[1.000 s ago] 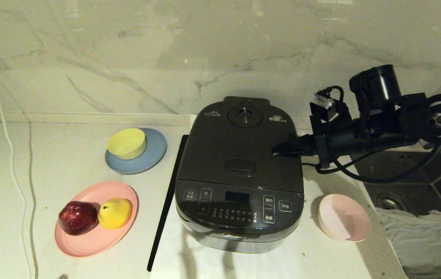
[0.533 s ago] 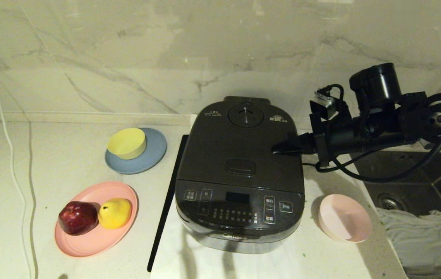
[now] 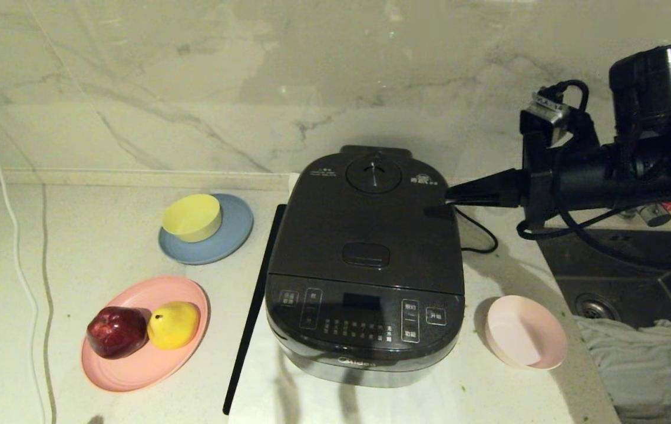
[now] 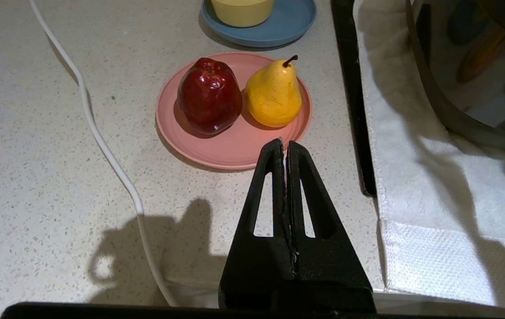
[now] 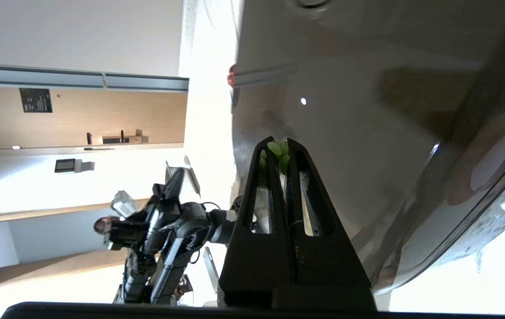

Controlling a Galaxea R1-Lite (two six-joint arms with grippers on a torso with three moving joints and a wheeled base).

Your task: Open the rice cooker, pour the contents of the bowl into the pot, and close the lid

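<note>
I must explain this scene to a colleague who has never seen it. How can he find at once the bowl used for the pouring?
Start from the big dark rice cooker in the middle of the pale counter. On the robot's right of it, between the cooker and the sink, stands the small pale pink bowl. It stands alone there, while the yellow bowl and the flat pink plate with fruit are on the cooker's other side.

You get a dim, warm head view; the rice cooker (image 3: 364, 259) throws soft shadows forward, while the right wrist view blows out white behind its glossy lid (image 5: 367, 133).
</note>
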